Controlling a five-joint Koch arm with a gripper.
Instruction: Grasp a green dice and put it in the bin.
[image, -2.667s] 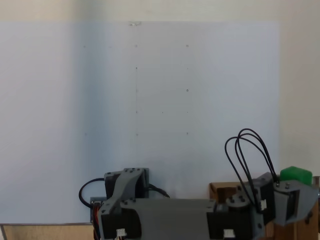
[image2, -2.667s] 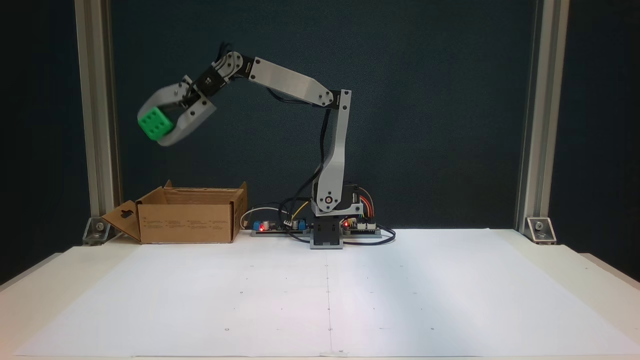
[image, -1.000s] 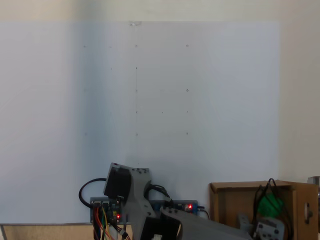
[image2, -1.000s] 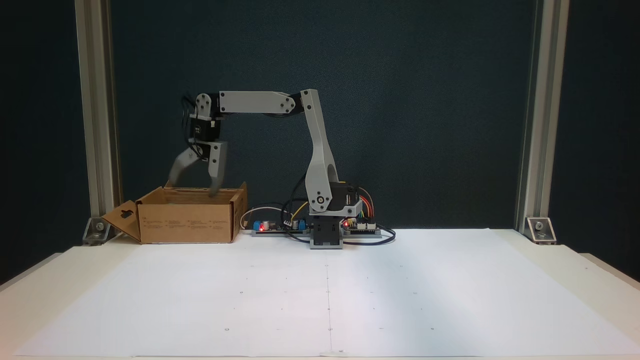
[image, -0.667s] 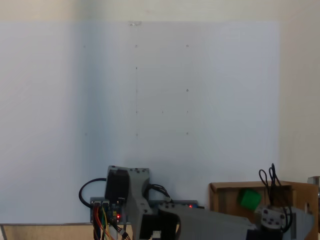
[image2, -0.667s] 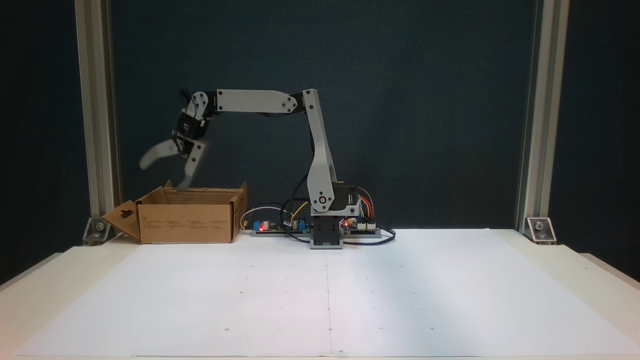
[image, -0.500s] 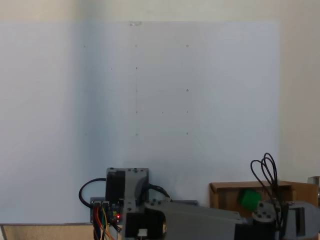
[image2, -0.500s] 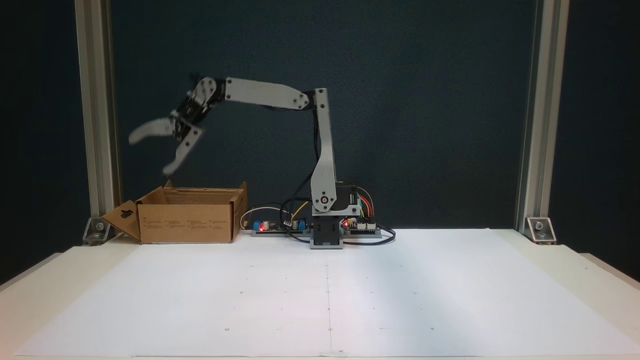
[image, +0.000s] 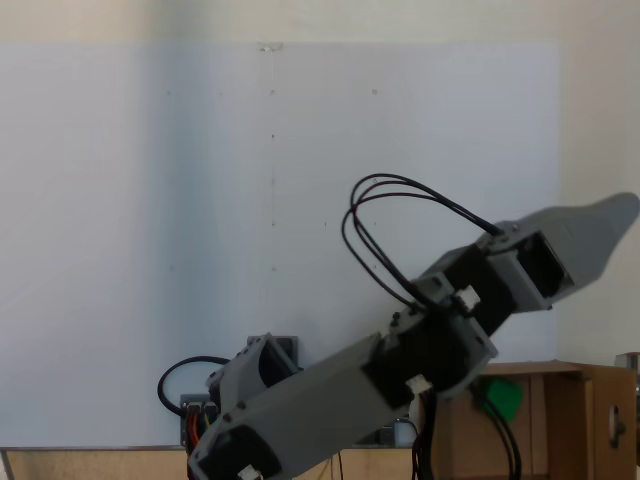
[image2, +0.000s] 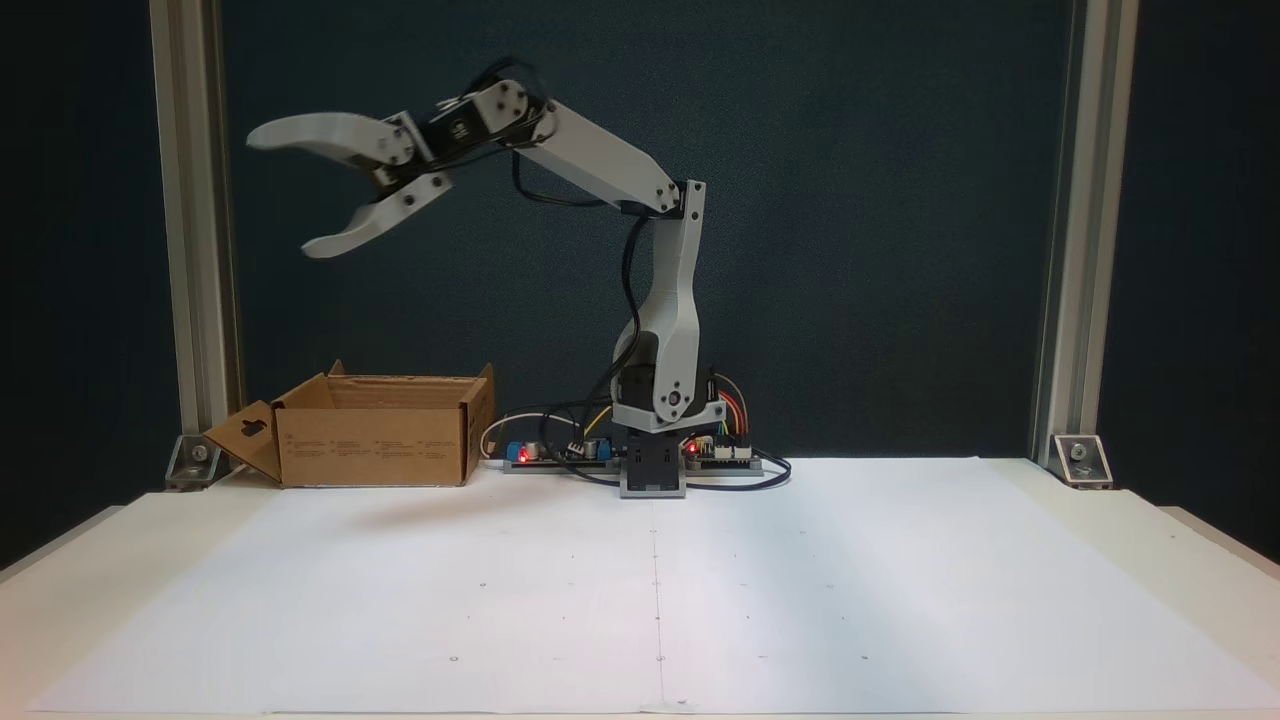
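Since the frames from moments ago, the arm has swung up and away from the bin, and the green dice that the tool carried earlier now lies inside the bin.

In the fixed view that looks down from above, the green dice (image: 500, 397) sits within the bin (image: 590, 420), a brown cardboard box at the lower right corner. The dice is a bright green block, partly hidden by the arm's black cables, resting against the plain tan inner floor; its pips cannot be made out here. The grey arm crosses the lower half of the picture on a slant, from its base at the bottom up towards the right edge, where one grey jaw ends. White paper covers the tabletop (image: 120, 200) above it.

In the fixed view from the front, the tool (image2: 281, 194) is raised high, above and a little left of the bin (image2: 375, 445), with its two curved jaws spread wide and nothing between them. The bin stands on the tabletop (image2: 900, 600) left of the arm's base, its left flap folded outward and down; the dice is hidden by its walls.

Judging from this, the drop is done and the task looks essentially complete; the arm seems to be withdrawing.
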